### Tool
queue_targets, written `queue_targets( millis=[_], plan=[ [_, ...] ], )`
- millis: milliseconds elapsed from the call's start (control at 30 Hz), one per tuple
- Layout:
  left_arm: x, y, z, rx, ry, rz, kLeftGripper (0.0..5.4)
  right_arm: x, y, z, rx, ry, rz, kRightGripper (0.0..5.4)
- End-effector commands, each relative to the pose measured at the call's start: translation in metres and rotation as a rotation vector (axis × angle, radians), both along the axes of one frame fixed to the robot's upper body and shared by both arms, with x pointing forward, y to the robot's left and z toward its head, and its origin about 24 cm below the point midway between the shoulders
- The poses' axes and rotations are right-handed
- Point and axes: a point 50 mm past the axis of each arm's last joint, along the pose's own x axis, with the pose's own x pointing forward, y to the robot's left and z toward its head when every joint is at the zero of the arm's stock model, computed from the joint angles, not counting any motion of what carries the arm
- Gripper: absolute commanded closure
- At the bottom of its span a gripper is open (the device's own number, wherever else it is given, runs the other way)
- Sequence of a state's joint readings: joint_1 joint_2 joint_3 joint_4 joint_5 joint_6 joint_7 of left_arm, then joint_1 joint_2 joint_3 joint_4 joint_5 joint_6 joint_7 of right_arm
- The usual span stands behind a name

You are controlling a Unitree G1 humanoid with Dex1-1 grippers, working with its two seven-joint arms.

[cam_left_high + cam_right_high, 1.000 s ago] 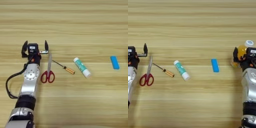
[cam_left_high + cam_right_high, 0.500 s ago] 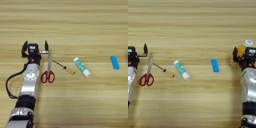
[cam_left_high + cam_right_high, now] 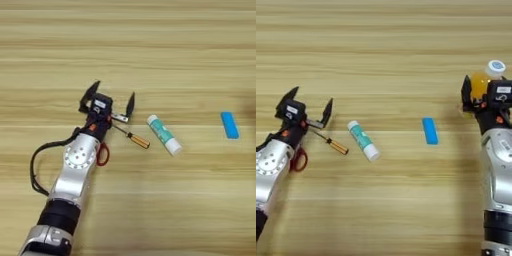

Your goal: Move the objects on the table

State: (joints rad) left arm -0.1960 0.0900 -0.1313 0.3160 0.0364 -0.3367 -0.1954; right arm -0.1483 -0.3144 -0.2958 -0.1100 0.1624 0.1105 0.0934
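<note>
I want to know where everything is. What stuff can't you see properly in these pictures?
- Scissors: both views, mostly hidden under the left arm; only a red handle loop shows.
- Orange-juice bottle: right eye view only; the right claw covers its lower part, and its grip can't be judged.
- Screwdriver tip: hidden under the open left claw.

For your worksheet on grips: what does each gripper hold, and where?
The right gripper clasps the juice bottle around its body. The left gripper is open, holding nothing.

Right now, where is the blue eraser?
The blue eraser lies on the table's right half, between the glue stick and the orange-juice bottle.
</note>
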Motion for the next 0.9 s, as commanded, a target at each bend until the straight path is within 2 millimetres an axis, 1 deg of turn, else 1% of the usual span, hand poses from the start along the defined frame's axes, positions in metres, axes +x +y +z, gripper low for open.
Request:
queue_targets(
  millis=[33, 100, 200, 333, 533, 733, 900],
  plan=[
    [-0.008, -0.019, 0.004, 0.035, -0.013, -0.115, 0.0, -0.003, 0.011, 0.015, 0.008, -0.044, 0.033, 1.8],
    [-0.011, -0.029, 0.007, 0.046, -0.022, -0.166, 0.0, -0.005, 0.014, 0.017, 0.013, -0.044, 0.044, 1.8],
    [-0.015, -0.054, 0.014, 0.054, -0.037, -0.262, 0.0, -0.006, 0.021, 0.016, 0.018, -0.03, 0.079, 1.81],
    [-0.013, -0.076, 0.022, 0.067, -0.044, -0.341, 0.0, -0.008, 0.033, 0.012, 0.012, 0.005, 0.142, 1.81],
    [-0.016, -0.104, 0.017, 0.127, -0.005, -0.481, 0.0, -0.011, 0.052, 0.009, -0.018, 0.033, 0.239, 1.81],
    [-0.018, -0.12, 0.008, 0.185, 0.014, -0.55, 0.0, -0.015, 0.074, 0.005, -0.025, 0.048, 0.344, 1.82],
    [-0.02, -0.13, 0.005, 0.19, 0.019, -0.594, 0.0, -0.018, 0.094, 0.004, -0.034, 0.046, 0.419, 1.82]
  ],
)
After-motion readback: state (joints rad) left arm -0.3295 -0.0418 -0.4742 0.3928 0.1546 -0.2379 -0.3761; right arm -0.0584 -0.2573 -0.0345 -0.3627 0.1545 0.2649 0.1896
